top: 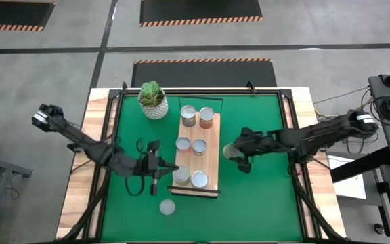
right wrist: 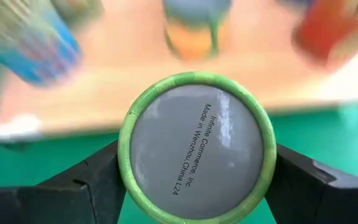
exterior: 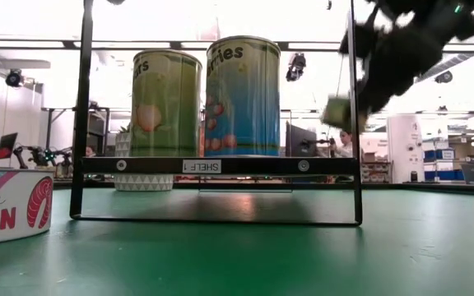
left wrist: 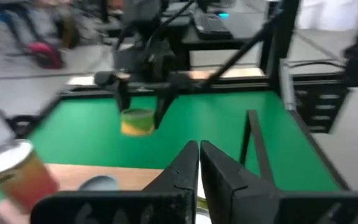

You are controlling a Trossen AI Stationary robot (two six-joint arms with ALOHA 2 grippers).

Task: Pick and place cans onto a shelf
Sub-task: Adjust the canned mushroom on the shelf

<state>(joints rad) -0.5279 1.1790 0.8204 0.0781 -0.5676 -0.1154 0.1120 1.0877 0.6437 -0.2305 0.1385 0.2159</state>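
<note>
Above the green mat [top: 256, 190], right end effector [right wrist: 194, 177] clamps a green-rimmed can [right wrist: 196, 146].

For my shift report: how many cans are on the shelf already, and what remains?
Six cans stand on the shelf. The right gripper holds a seventh, the green-rimmed can, beside the shelf. One last can waits on the mat. The left gripper is shut, empty.

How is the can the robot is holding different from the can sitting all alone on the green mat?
The green-rimmed tin can is clamped in the right pincer and lifted above the green mat; the lone silver-topped tin can stands on the mat, untouched. The held can is tipped sideways, its grey end facing the wrist camera; the lone can stands upright. The held can is beside the wooden shelf board; the lone can is past its end. Both are round tins.
</note>
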